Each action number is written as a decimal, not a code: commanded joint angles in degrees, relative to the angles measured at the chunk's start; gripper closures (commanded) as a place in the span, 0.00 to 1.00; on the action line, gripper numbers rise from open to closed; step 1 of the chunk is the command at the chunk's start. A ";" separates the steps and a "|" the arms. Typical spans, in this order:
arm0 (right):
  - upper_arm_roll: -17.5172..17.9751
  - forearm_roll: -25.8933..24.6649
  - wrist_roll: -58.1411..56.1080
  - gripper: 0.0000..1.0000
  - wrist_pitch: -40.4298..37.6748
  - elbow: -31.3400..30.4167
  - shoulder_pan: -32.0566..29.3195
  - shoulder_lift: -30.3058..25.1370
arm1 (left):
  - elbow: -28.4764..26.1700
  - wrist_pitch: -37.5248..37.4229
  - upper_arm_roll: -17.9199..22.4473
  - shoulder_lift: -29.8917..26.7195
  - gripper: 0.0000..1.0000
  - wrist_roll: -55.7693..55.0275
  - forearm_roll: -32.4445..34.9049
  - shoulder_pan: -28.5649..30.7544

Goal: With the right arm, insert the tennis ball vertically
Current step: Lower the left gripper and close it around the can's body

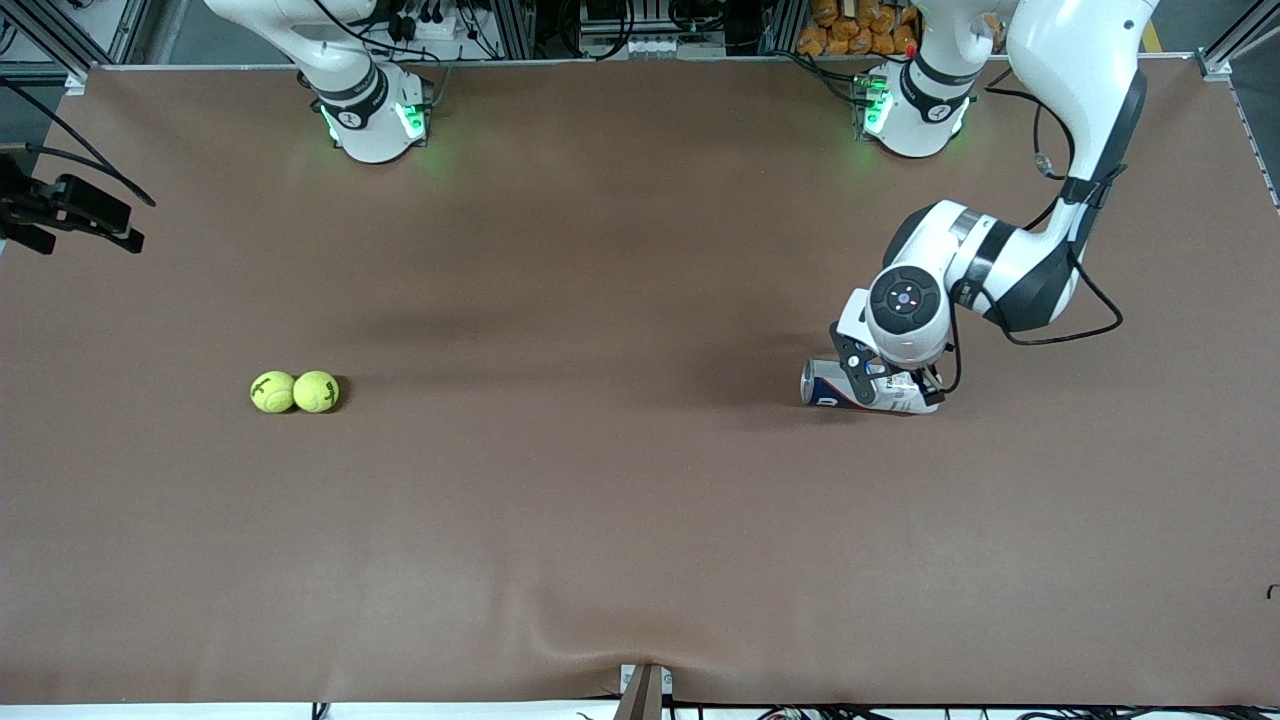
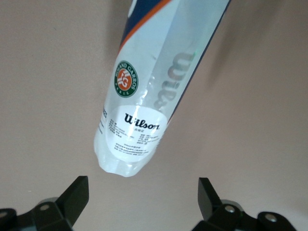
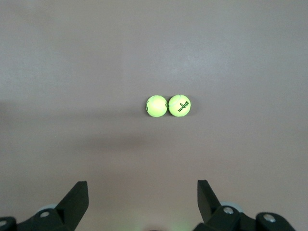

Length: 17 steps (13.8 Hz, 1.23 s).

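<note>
Two yellow-green tennis balls (image 1: 272, 391) (image 1: 316, 391) lie touching each other on the brown table, toward the right arm's end. In the right wrist view these balls (image 3: 156, 106) (image 3: 179, 106) show small and well below my right gripper (image 3: 143, 199), which hangs open and empty high above the table. A clear Wilson ball tube (image 1: 840, 385) with a white, blue and orange label lies on its side toward the left arm's end. My left gripper (image 1: 885, 385) is low over it and open (image 2: 143, 197), with the tube's rounded end (image 2: 120, 166) just short of the fingertips.
The brown mat (image 1: 640, 500) covers the whole table, with a slight ripple at its front edge. My black right gripper (image 1: 65, 212) sticks in at the right arm's end. Both arm bases (image 1: 370, 115) (image 1: 915, 105) stand along the back edge.
</note>
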 commanded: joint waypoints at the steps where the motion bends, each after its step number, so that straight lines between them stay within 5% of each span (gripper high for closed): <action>1: 0.78 1.02 -0.71 0.00 0.06 -1.14 -1.12 -1.38 | -1.84 2.41 -0.26 0.02 0.00 1.41 3.69 -0.21; 17: 0.69 1.02 -0.71 0.00 -0.03 -1.14 -1.21 -1.39 | -1.48 8.04 -0.26 6.97 0.00 6.78 13.09 -0.47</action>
